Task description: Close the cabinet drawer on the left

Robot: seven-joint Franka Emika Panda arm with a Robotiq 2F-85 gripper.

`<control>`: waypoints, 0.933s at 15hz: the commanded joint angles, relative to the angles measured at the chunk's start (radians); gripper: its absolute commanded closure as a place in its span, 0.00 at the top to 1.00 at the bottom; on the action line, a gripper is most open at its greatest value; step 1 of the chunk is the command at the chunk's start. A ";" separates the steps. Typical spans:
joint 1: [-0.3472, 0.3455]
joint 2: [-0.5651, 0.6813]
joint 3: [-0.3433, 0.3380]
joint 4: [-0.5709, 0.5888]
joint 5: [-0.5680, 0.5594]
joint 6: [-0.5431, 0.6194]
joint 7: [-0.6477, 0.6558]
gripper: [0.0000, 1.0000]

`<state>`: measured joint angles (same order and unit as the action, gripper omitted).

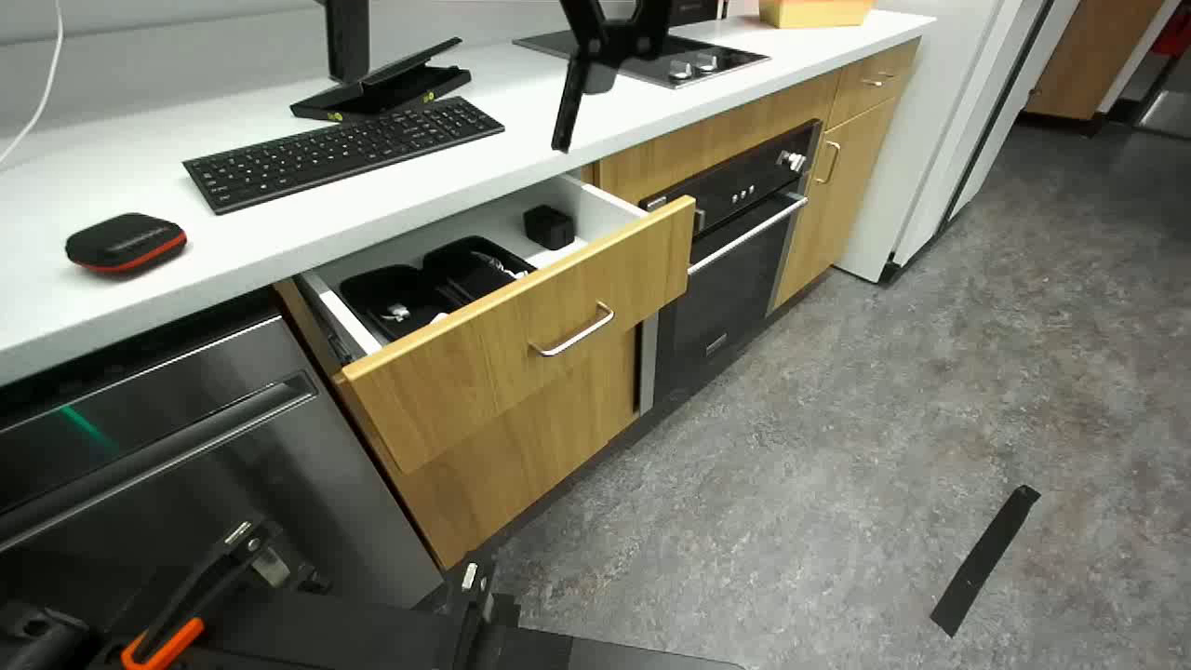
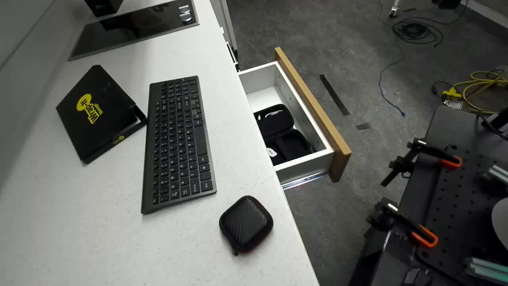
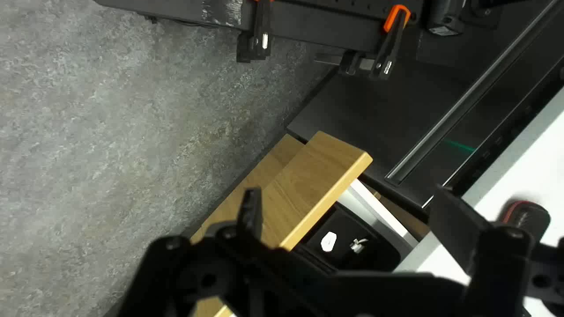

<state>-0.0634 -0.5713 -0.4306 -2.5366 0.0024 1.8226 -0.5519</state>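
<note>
Can see the cabinet drawer point(image 1: 502, 349) standing well out from under the white countertop point(image 2: 119, 230) in both exterior views, with an oak front and a short silver bar handle point(image 1: 579, 336). Can place it between a dark metal appliance front point(image 1: 233, 465) on one side and the black oven point(image 1: 721, 298) on the other. Can look down past the white drawer walls at a black case point(image 2: 283, 137) lying unfolded, and, in an exterior view, at a small black block point(image 1: 549, 228) toward the back, near the oven side. In the wrist view, can pick out a white piece point(image 3: 328, 242) and a small silvery piece point(image 3: 359, 245) inside the black case.

Can see the gripper point(image 3: 346, 198) from the wrist with fingers point(image 3: 250, 215) spread wide apart, and the drawer's corner beyond the gap. Can find a finger too at the upper edge of an exterior view, against the cooktop point(image 2: 135, 29) and white countertop. Might take a dark upright bar point(image 1: 346, 37) at the same edge for the opposite finger, though too closely cropped to be sure. Can read gripper and drawer as apart.

On the white countertop, can spot a black keyboard point(image 2: 178, 139) just beside a black box point(image 2: 95, 115) with yellow lettering, and, nearer the front edge, a small pouch point(image 2: 246, 223) rimmed in red. On the grey floor point(image 1: 837, 465), can see a dark strip point(image 2: 334, 95) beyond the drawer front.
</note>
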 commanded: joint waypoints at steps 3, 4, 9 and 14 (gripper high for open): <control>-0.031 0.009 0.028 0.001 0.015 -0.001 -0.015 1.00; -0.033 0.018 0.038 -0.002 0.014 0.044 0.007 1.00; -0.017 0.229 0.086 0.016 0.028 0.335 0.105 1.00; -0.034 0.553 0.107 0.075 0.062 0.658 0.189 1.00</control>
<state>-0.0702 -0.2136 -0.3485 -2.5334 0.0160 2.3587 -0.4016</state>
